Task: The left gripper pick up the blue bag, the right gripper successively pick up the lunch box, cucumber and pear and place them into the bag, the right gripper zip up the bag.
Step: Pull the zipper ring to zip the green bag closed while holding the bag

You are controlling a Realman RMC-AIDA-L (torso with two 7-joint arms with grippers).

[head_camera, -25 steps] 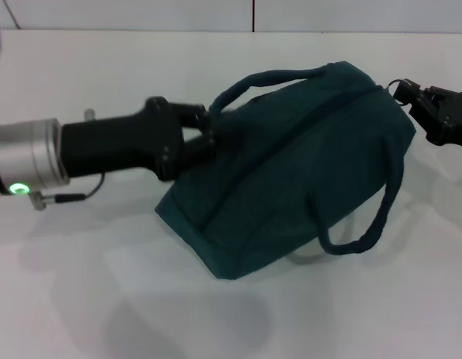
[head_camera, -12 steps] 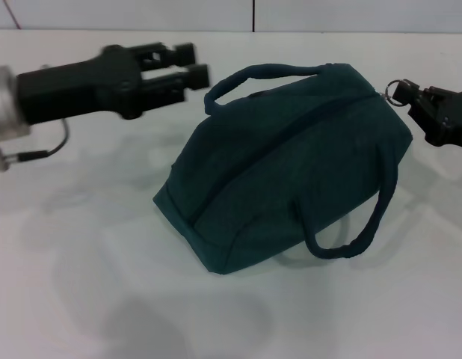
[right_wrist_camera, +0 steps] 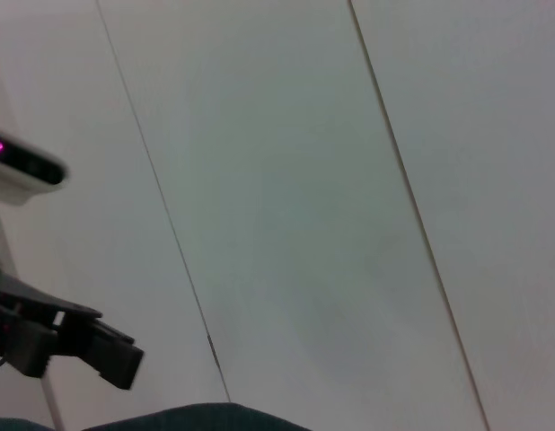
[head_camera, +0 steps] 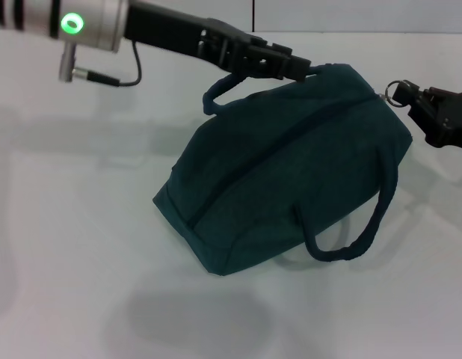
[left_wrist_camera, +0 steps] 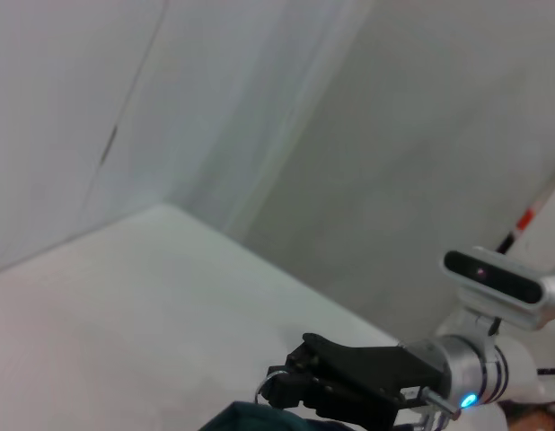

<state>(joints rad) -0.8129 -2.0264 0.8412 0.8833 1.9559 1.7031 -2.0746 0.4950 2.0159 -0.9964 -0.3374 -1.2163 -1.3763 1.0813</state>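
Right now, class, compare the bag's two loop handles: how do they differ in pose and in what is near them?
The far handle arches up along the top of the bag, while the near handle droops down its front side toward the table. The left hand reaches over the far handle; nothing is at the near handle. The right hand is at neither handle, only at the zip ring. Both are dark teal fabric loops.

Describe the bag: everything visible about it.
The bag is dark teal fabric, zipped shut, standing upright on the white table. One loop handle droops toward the front; the other arches at the far edge, where the left tool reaches over it. The right tool holds the ring zip pull at the bag's right end. No contents show.
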